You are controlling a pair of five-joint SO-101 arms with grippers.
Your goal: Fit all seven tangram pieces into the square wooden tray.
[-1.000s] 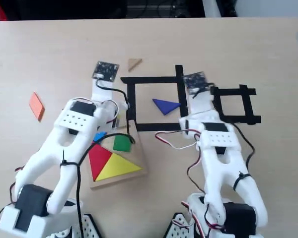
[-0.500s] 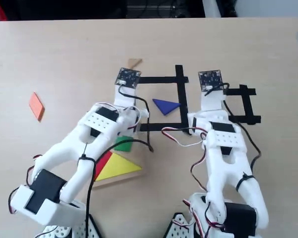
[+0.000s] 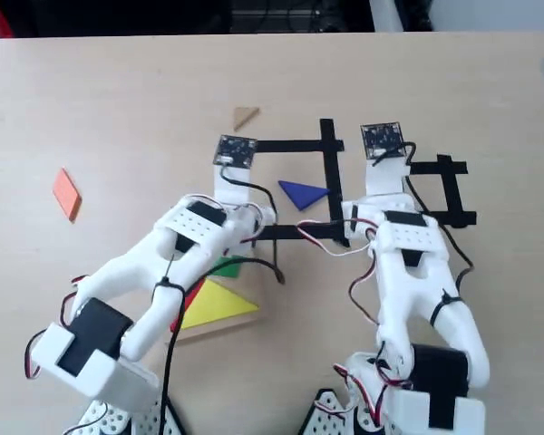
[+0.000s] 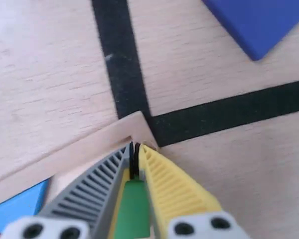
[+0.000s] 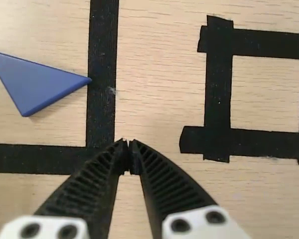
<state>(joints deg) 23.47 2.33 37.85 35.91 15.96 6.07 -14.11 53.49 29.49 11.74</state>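
Left gripper (image 4: 133,149), clenched, hovers at the wooden tray (image 4: 79,149) corner; right gripper (image 5: 127,144) likewise clenched. For the nearby blue triangle (image 3: 302,193), best open wide, then straddle its edges squarely.

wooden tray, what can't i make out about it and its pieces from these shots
- High view: the left arm covers most of the wooden tray, so the pieces inside can't be counted.
- Left wrist view: the left tool hides most of the green piece.
- Left wrist view: the picture's edge cuts off the light blue piece.
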